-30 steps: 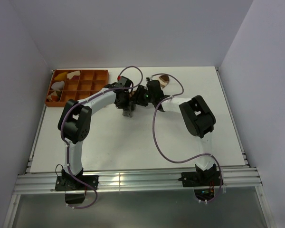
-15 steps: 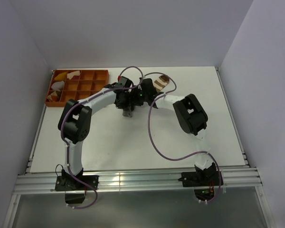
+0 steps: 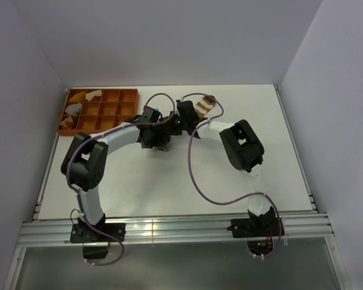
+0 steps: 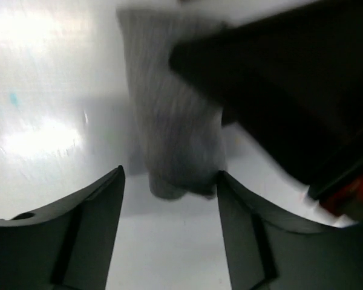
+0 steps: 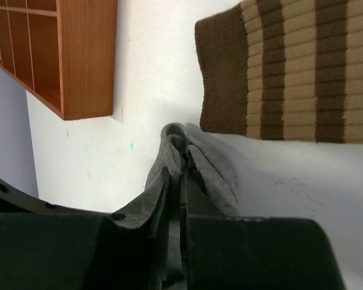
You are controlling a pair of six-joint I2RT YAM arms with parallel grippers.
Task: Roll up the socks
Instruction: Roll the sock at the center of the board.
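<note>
Left wrist gives me the grey sock [image 4: 169, 133] blurred, top centre. Right wrist cuts the brown striped sock [image 5: 278, 72] off at the upper right edge, the tray [image 5: 88, 54] at upper left.

The left arm [image 3: 118, 134] and the right arm [image 3: 242, 145] bend in over the white table [image 3: 169, 181] and meet close together near the far middle. A brown striped sock [image 3: 204, 107] lies just to the right of them. An orange tray [image 3: 130, 92] sits in the far left corner.
</note>
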